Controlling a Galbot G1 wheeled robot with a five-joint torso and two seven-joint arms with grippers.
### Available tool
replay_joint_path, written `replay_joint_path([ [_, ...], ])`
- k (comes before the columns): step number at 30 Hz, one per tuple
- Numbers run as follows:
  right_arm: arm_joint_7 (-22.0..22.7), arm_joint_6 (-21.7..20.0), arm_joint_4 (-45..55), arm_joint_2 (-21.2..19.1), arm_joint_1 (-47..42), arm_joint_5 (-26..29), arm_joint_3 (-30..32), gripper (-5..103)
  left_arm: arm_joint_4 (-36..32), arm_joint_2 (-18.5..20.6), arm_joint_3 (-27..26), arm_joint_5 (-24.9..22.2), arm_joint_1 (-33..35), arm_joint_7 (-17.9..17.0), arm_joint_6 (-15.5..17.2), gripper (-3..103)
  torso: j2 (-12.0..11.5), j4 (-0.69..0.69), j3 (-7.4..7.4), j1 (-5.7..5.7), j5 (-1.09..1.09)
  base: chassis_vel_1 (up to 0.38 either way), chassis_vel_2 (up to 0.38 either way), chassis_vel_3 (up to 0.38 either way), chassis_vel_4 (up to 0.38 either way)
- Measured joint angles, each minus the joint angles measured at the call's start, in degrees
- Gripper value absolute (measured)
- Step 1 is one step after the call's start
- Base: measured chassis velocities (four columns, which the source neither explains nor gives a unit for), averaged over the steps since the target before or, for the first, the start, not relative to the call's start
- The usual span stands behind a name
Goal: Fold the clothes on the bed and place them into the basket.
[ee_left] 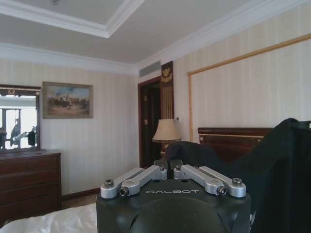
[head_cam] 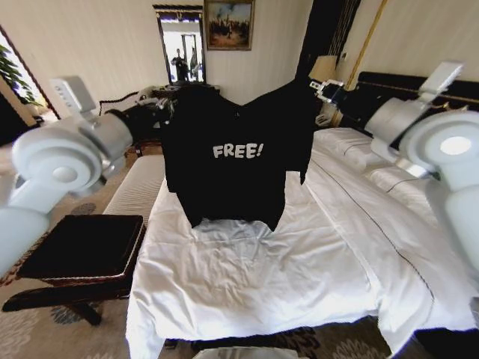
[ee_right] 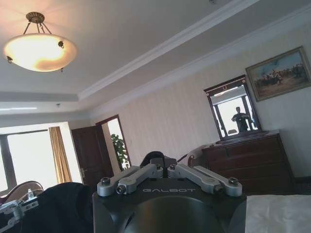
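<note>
The black T-shirt (head_cam: 232, 161) with white "FREE!" lettering hangs spread out in the air above the bed (head_cam: 262, 284), its hem just over the white duvet. My left gripper (head_cam: 166, 105) is shut on one shoulder and my right gripper (head_cam: 323, 88) on the other. In the left wrist view the left gripper (ee_left: 167, 167) pinches dark cloth, and the shirt (ee_left: 284, 170) drapes away beside it. The right gripper (ee_right: 163, 162) likewise pinches the shirt (ee_right: 63, 206). The basket (head_cam: 82, 247), square with a black lining, stands on a dark stand left of the bed's foot.
A long white-cushioned bench (head_cam: 138, 187) runs along the bed's left side behind the basket. A dark dresser with a mirror (head_cam: 182, 45) stands at the far wall. A lamp (head_cam: 323, 69) and the black headboard (head_cam: 404, 86) are at the right rear. Patterned carpet (head_cam: 45, 329) lies below.
</note>
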Motion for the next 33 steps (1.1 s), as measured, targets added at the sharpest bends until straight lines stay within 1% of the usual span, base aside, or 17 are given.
replay_joint_path([
  [3, 0.55, -0.25, 6.83, -5.59, -8.09, 5.84, 11.05, 0, -4.73, 7.85, -5.63, -7.32, -0.10, 0.69, 0.28, 0, 0.01, -0.01, -0.01, 0.00, 0.01, 0.000, 0.000, 0.000, 0.000],
  [4, 0.55, -0.25, 6.83, -5.59, -8.09, 5.84, 11.05, 0, -4.73, 7.85, -5.63, -7.32, -0.10, 0.69, 0.28, 0, 0.01, -0.01, -0.01, 0.00, 0.01, 0.000, 0.000, 0.000, 0.000],
  [6, 1.24, -0.72, 10.62, -8.28, -13.76, 11.38, 20.63, 0, -6.92, 12.50, -11.62, -15.19, -0.09, 0.80, 0.68, 0, 0.01, -0.01, -0.01, -0.01, 0.02, 0.000, 0.000, 0.000, 0.000],
  [8, 3.10, -1.34, 13.50, -10.75, -18.70, 17.12, 29.27, 0, -8.71, 16.32, -21.18, -22.73, 3.40, 0.27, 1.04, 0, 0.01, -0.01, -0.01, -0.01, 0.00, 0.000, 0.000, 0.000, 0.000],
  [9, 3.10, -1.34, 13.50, -10.75, -18.70, 17.12, 29.27, 0, -8.71, 16.32, -21.18, -22.73, 3.40, 0.27, 1.04, 0, 0.01, -0.01, -0.01, -0.01, 0.00, 0.000, 0.000, 0.000, 0.000],
  [11, 6.68, -2.55, 15.77, -11.89, -21.16, 23.81, 36.10, 0, -9.99, 18.41, -29.47, -29.77, 6.12, -1.41, 1.49, 0, 0.01, 0.03, -0.01, -0.01, -0.01, 0.000, 0.000, 0.000, 0.000],
  [13, 10.55, -4.13, 17.20, -12.59, -22.27, 30.23, 41.16, 0, -10.32, 19.47, -34.09, -35.50, 6.69, -3.19, 2.59, 0, 0.01, 0.00, 0.00, -0.01, -0.01, 0.000, 0.000, 0.000, 0.000],
  [14, 10.55, -4.13, 17.20, -12.59, -22.27, 30.23, 41.16, 0, -10.32, 19.47, -34.09, -35.50, 6.69, -3.19, 2.59, 0, 0.01, 0.00, 0.00, -0.01, -0.01, 0.000, 0.000, 0.000, 0.000],
  [17, 16.11, -7.07, 17.43, -14.14, -22.17, 37.56, 45.94, 0, -10.34, 19.54, -35.21, -40.79, 6.97, -6.54, 2.99, 0, 0.01, 0.01, 0.00, -0.01, 0.02, 0.000, 0.000, 0.000, 0.000],
  [20, 19.19, -9.09, 15.81, -14.90, -21.76, 40.55, 46.98, 0, -10.29, 16.77, -32.63, -38.78, 7.71, -8.84, 3.53, 0, 0.02, 0.01, 0.01, 0.00, -0.01, 0.000, 0.000, 0.000, 0.000],
  [23, 22.63, -12.52, 15.14, -12.91, -22.66, 40.21, 43.65, 0, -10.10, 11.94, -27.54, -32.39, 10.90, -10.96, 3.76, 0, 0.00, -0.02, 0.02, 0.01, -0.03, 0.000, 0.000, 0.000, 0.000],
  [25, 23.65, -13.89, 14.76, -9.60, -24.80, 35.31, 38.97, 0, -9.97, 8.32, -23.34, -27.76, 13.81, -12.12, 4.30, 0, -0.01, 0.03, 0.03, 0.02, -0.01, 0.000, 0.000, 0.000, 0.000],
  [26, 23.65, -13.89, 14.76, -9.60, -24.80, 35.31, 38.97, 0, -9.97, 8.32, -23.34, -27.76, 13.81, -12.12, 4.30, 0, -0.01, 0.03, 0.03, 0.02, -0.01, 0.000, 0.000, 0.000, 0.000],
  [29, 23.69, -14.30, 12.28, -2.97, -27.22, 26.02, 29.06, 0, -9.81, 2.46, -11.49, -18.59, 15.24, -13.13, 5.04, 0, -0.02, 0.00, 0.03, 0.03, 0.03, 0.000, 0.000, 0.000, 0.000],
  [30, 23.69, -14.30, 12.28, -2.97, -27.22, 26.02, 29.06, 0, -9.81, 2.46, -11.49, -18.59, 15.24, -13.13, 5.04, 0, -0.02, 0.00, 0.03, 0.03, 0.03, 0.000, 0.000, 0.000, 0.000],
  [32, 22.23, -14.31, 8.25, 1.10, -26.74, 17.53, 21.35, 0, -7.25, -1.82, -1.82, -9.98, 14.58, -13.13, 5.13, 0, -0.02, -0.01, 0.03, 0.03, 0.02, 0.000, 0.000, 0.000, 0.000],
  [33, 21.38, -14.31, 6.59, 2.33, -26.10, 14.53, 18.74, 0, -5.82, -3.42, 0.98, -7.75, 14.13, -13.10, 5.13, 0, -0.02, -0.01, 0.03, 0.03, 0.02, 0.000, 0.000, 0.000, 0.000],
])
